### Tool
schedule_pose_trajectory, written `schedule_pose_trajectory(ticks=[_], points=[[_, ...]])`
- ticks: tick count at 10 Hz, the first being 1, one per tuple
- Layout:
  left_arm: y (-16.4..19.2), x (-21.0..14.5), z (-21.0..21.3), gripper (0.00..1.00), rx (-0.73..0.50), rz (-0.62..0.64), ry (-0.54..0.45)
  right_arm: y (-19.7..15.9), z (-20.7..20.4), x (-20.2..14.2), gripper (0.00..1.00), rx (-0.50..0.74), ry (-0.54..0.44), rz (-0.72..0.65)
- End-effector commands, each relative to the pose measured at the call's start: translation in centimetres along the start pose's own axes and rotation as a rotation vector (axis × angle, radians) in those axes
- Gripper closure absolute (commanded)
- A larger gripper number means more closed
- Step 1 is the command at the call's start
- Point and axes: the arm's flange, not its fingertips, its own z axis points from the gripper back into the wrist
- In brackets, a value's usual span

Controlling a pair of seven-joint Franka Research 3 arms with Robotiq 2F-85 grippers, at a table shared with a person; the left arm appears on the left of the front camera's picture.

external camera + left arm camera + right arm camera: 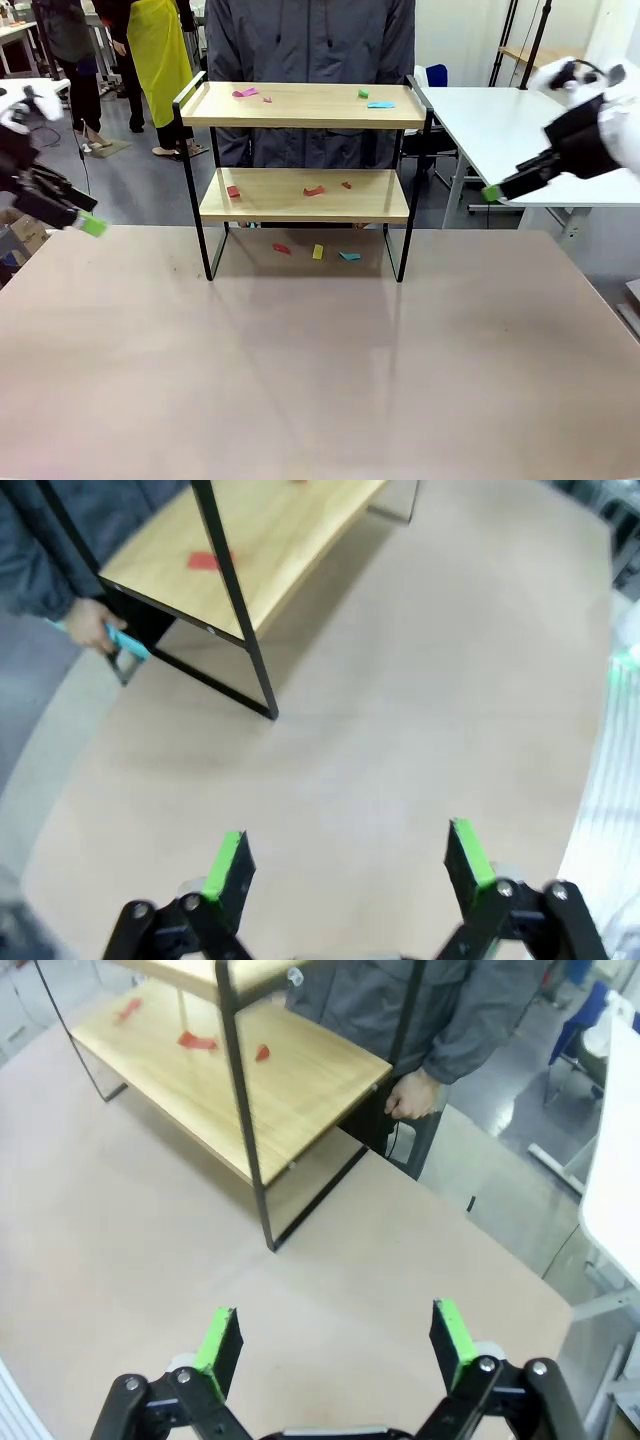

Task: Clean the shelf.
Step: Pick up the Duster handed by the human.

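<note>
Nearest, the pale tabletop [320, 380] lies bare across the foreground; the left gripper [347, 855] hangs over its left edge with the green pads spread wide and nothing between them; the right gripper [334, 1332] hovers off the right side, in front of a white table [500, 120], its jaws likewise wide apart and empty.

Farther back, the shelf [270, 208] stands upright on its four black legs at the far middle of the tabletop, well apart from both grippers.

On the tabletop between its legs lie three scraps: a red scrap [281, 248], a yellow scrap [318, 252] and a light-blue scrap [349, 256], close together in a row.

The lower board carries three red bits [314, 190], one near its left end, one at the middle and a small one just right of that; the upper board carries a pink scrap [245, 92] with a smaller pink bit beside it towards the left, and a green bit [363, 93] near a light-blue piece [380, 104] towards the right.

Behind the shelf stands a person in a grey jacket [310, 40], close to its far side; one hand [95, 625] holds a light-blue object [125, 645] low beside the shelf's rear corner; the other hand [415, 1093] hangs loosely curled just beyond the opposite end of the lower board.
</note>
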Motion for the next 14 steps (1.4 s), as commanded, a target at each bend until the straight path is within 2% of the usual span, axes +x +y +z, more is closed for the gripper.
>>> schedule_pose_trajectory(ticks=[1,3,4,5,6,10,11,12,13,14], points=[[4.3,-3.3,-1.3,0.0,-0.105,-0.147,-0.119,-5.3,-0.9,-2.6,0.0,0.111,-0.06,0.07],[5.9,-5.7,-2.2,0.0,-0.121,-0.176,-0.165,-9.7,-1.2,-5.6,0.0,0.156,-0.149,0.05],[5.8,-6.2,-2.1,0.0,-0.119,-0.192,-0.169,-10.3,-2.1,-6.3,0.0,0.135,-0.151,0.027],[5.1,-5.9,-1.8,0.0,-0.067,-0.123,-0.082,-9.3,-2.7,-6.0,0.0,0.082,-0.102,-0.073],[4.6,-6.6,-1.6,0.0,-0.088,-0.182,-0.168,-9.1,-0.1,-7.1,0.0,0.106,-0.101,0.037],[4.6,-6.6,-1.6,0.0,-0.088,-0.182,-0.168,-9.1,-0.1,-7.1,0.0,0.106,-0.101,0.037],[4.4,-6.6,-1.7,0.0,-0.09,-0.156,-0.133,-9.2,-0.4,-6.8,0.0,0.103,-0.099,0.015],[7.1,-8.0,-1.7,0.0,-0.135,-0.138,-0.178,-13.1,-1.2,-7.7,0.0,0.119,-0.094,-0.009],[9.6,-9.0,-1.6,0.0,-0.188,-0.14,-0.236,-16.0,-1.9,-8.3,0.0,0.103,-0.13,0.011],[11.1,-10.3,-1.6,0.0,-0.169,-0.15,-0.303,-17.8,-2.6,-9.3,0.0,0.115,-0.172,0.044]])
